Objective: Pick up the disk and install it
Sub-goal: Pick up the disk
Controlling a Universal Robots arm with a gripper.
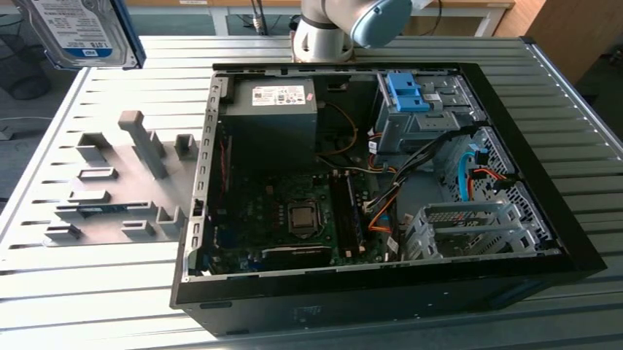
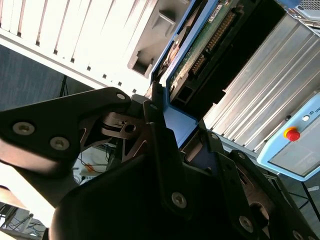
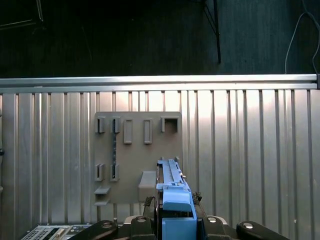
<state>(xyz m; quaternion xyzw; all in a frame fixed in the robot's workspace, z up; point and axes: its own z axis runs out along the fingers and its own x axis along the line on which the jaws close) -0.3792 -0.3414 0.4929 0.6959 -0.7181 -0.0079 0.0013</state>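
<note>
Observation, remote console. I see the flat rectangular silver metal disk (image 1: pixel 83 33) at the exterior view's upper left, held up off the ribbed aluminium table (image 1: pixel 98 292) and tilted, with its label side toward the camera. The label is white with a blue lower band, and I cannot make out the print on it. Blue plastic rails run along its edges.

End effector (image 2: pixel 175 120): in the second wrist view its black fingers (image 2: pixel 157 135) are clamped on a blue rail, so it is closed and gripping the disk. The disk's green circuit-board side faces this camera. In the first wrist view the disk (image 3: pixel 172 182) shows edge-on above a grey slotted fixture plate (image 3: pixel 137 150) that lies on the table.

Surroundings: an open black computer case (image 1: pixel 574 240) lies on the table just beside the plate, toward the exterior view's right and well apart from the disk. Inside it I see:
- a dark grey box (image 1: pixel 268 127) with a small white sticker whose print is illegible to me
- a blue plastic latch piece on a grey metal cage (image 1: pixel 407 91)
- orange, blue and black cables crossing the space next to that cage

The arm's pale base (image 1: pixel 322 36) stands behind the case. A pale pendant with a red button (image 2: pixel 292 134) appears in the second wrist view.
</note>
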